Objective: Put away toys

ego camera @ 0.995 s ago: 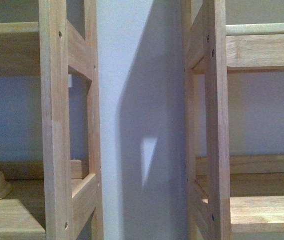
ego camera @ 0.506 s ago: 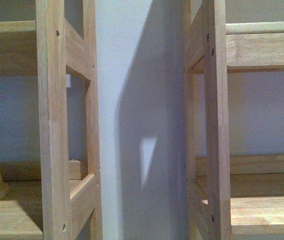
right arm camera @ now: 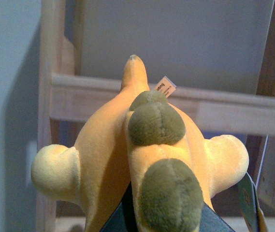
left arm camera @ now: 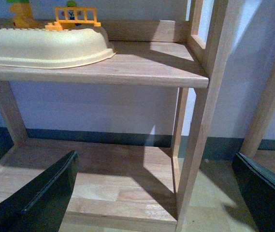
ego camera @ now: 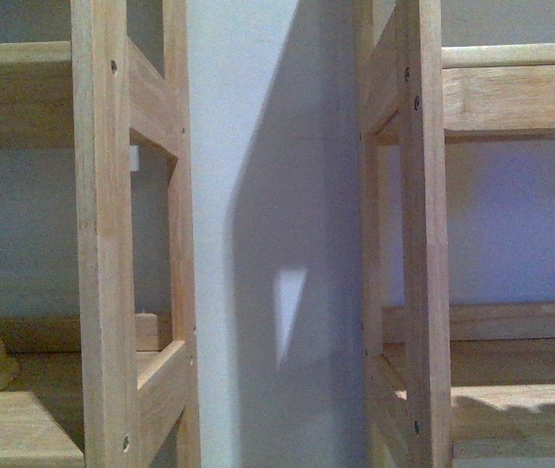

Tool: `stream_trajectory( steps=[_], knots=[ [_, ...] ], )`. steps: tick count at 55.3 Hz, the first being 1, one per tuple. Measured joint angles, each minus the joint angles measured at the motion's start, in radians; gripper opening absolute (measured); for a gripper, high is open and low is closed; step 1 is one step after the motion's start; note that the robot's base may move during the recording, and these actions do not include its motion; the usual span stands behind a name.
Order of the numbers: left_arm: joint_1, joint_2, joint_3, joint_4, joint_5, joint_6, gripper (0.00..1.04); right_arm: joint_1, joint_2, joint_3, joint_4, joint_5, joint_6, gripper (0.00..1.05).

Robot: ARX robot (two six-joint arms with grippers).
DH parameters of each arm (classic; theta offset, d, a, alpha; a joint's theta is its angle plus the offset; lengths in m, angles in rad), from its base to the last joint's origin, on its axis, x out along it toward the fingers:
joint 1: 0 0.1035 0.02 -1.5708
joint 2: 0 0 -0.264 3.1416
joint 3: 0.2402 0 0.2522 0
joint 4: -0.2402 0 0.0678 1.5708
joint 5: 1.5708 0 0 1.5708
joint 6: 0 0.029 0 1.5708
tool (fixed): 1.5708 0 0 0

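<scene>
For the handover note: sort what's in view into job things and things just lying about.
Job: orange-yellow plush toy; wooden shelf on the right, likely its spot.
Lying about: cream plastic tray; orange toy fence.

The orange-yellow plush animal fills the middle, very close. It has dark green round bumps along it and two pale stubby limbs. Dark parts of the right pincer show beneath it. Behind it stands a wooden shelf frame before a grey wall.
</scene>
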Motion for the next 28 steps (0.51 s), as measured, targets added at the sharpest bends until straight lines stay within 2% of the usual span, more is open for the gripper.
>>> stream_trajectory(
  steps=[8,15,20,28],
  knots=[
    [0.000,0.000,0.000,0.000,0.000,0.000,0.98,0.017,0.078,0.129,0.041,-0.017,-0.083,0.06],
    [0.000,0.000,0.000,0.000,0.000,0.000,0.98,-0.034,0.130,0.235,0.037,-0.090,-0.107,0.06],
    [0.000,0.000,0.000,0.000,0.000,0.000,0.98,-0.134,0.152,0.300,-0.008,-0.193,-0.077,0.06],
    [0.000,0.000,0.000,0.000,0.000,0.000,0.98,-0.399,0.186,0.394,-0.098,-0.441,0.084,0.06]
  ],
)
